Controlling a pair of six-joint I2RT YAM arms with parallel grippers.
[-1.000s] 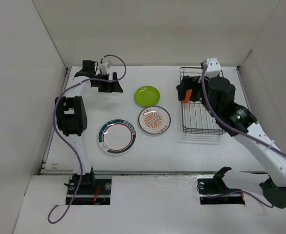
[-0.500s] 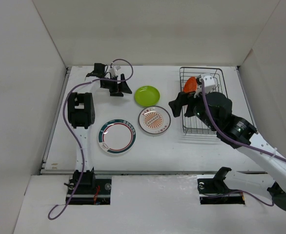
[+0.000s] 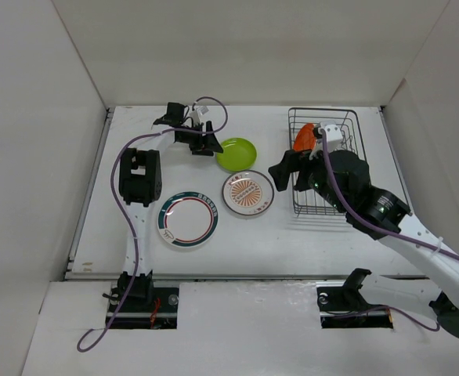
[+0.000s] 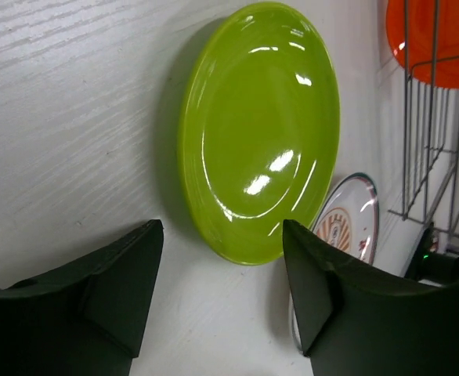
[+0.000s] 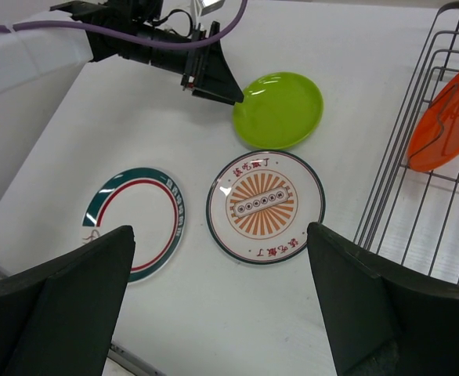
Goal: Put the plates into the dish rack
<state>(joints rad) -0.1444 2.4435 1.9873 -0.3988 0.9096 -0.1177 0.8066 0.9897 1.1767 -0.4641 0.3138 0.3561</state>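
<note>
The lime green plate [image 3: 236, 153] lies flat on the table; it also shows in the left wrist view [image 4: 261, 133] and the right wrist view [image 5: 279, 110]. My left gripper [image 3: 208, 144] is open and empty, low over the table just left of that plate's rim. The orange-patterned white plate [image 3: 247, 193] and the green-rimmed white plate [image 3: 187, 220] lie flat nearer me. The orange plate [image 3: 305, 137] stands on edge in the dish rack [image 3: 323, 205]. My right gripper [image 3: 286, 169] is open and empty, raised between the patterned plate and the rack.
White walls enclose the table on the left, back and right. The rack's wire wall [image 5: 417, 133] stands close to my right gripper's right side. The left arm's purple cable [image 3: 124, 168] loops over the table's left part.
My left gripper moved right toward the lime green plate. My right gripper drew back from the rack toward the patterned plate, leaving the orange plate standing in the rack.
</note>
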